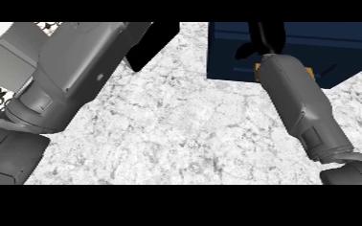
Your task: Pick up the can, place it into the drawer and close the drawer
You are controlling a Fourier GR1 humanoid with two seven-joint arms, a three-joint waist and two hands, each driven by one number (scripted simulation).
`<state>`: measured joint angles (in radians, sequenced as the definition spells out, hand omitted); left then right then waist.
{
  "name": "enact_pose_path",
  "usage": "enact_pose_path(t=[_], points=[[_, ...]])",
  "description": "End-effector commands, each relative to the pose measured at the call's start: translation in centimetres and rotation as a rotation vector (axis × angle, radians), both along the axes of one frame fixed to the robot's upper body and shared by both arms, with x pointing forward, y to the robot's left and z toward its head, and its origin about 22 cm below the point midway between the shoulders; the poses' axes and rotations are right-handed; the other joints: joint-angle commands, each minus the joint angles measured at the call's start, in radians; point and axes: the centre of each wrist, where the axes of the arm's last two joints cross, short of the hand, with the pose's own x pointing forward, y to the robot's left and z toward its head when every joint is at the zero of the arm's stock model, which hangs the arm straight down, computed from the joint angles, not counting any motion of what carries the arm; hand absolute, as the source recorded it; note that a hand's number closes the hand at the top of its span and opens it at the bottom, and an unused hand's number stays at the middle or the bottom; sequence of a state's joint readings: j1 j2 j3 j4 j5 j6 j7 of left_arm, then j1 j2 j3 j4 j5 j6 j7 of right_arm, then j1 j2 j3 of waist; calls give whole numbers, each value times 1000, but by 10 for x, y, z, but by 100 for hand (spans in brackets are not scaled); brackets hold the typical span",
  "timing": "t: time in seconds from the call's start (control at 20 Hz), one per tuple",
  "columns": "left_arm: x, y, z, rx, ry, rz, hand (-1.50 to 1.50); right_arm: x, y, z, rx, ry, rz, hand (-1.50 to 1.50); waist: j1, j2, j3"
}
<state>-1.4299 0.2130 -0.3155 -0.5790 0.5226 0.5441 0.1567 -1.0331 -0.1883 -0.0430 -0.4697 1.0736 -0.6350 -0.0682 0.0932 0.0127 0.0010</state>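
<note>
Nearest, at 9 o'clock, looms the left forearm (71, 76). Its left hand (154, 43) sits near 12 with fingers straight, probably keeping clear. At 1 o'clock the right hand (263, 38) hangs over the blue drawer (332, 43); I cannot tell its grip. Orange slivers by its wrist look like the drawer's handle. The white marbled counter (184, 124) lies beneath.

Veined marble counter (184, 134), matt navy drawer (226, 52)
</note>
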Motion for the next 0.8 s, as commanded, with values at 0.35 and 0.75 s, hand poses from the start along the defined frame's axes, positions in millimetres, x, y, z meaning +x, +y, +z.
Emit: enact_pose_path(t=[0.35, 0.75], points=[[-11, 13, -8, 4, 12, -29, -150, 20, 21, 47, 92, -87, 9, -150, 29, 6, 1], [-14, 46, -18, 14, 14, -19, -150, 23, 16, 60, 200, -97, 100, -150, 34, 9, 1]])
